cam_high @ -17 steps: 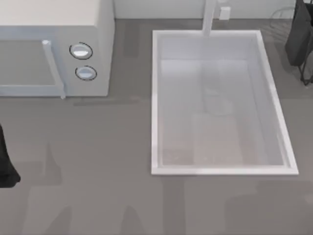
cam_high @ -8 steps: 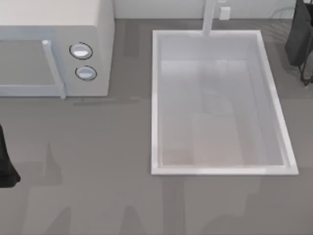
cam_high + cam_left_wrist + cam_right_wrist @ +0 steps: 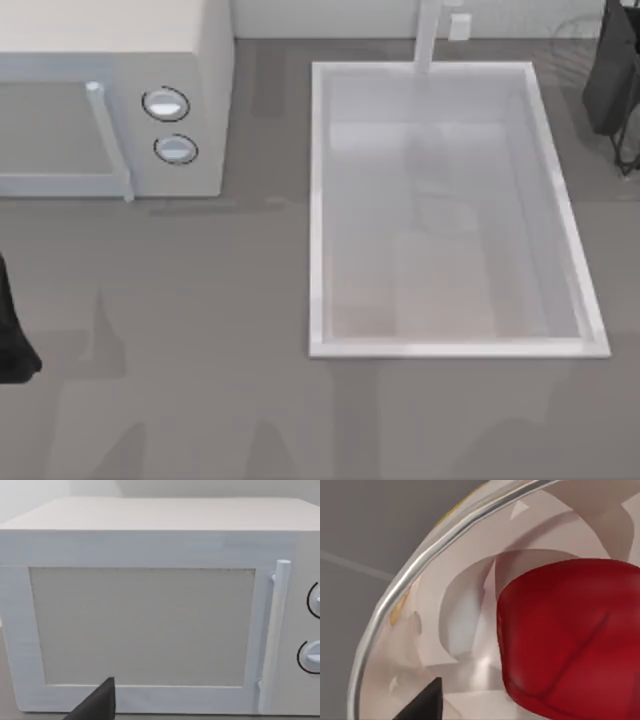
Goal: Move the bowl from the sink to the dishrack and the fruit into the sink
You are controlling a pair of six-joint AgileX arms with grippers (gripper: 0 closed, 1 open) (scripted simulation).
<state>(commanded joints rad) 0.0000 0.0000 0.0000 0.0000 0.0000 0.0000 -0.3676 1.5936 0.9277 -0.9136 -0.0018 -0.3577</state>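
The sink (image 3: 318,210) looks smooth, satin white. The surface (image 3: 200,330) is matt grey. The microwave (image 3: 150,545) seems matt white plastic. The fruit (image 3: 570,635) is glossy red, lying in a shiny, translucent container (image 3: 395,600).

AgileX arms: left arm (image 3: 12,330) matte black, bulky; right arm (image 3: 612,70) matte black, angular; pointed black fingertip (image 3: 97,704).

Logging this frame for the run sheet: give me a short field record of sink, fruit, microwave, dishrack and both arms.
sink: large white rectangular basin, nothing visible inside it in the top view
fruit: bright red rounded lump, close to the right wrist camera, against a pale glossy curved surface
microwave: white box with two knobs, top view's left, door shut
dishrack: thin dark-grey wires, top view's far right corner
left arm: at top view's left edge, facing microwave
right arm: over fruit
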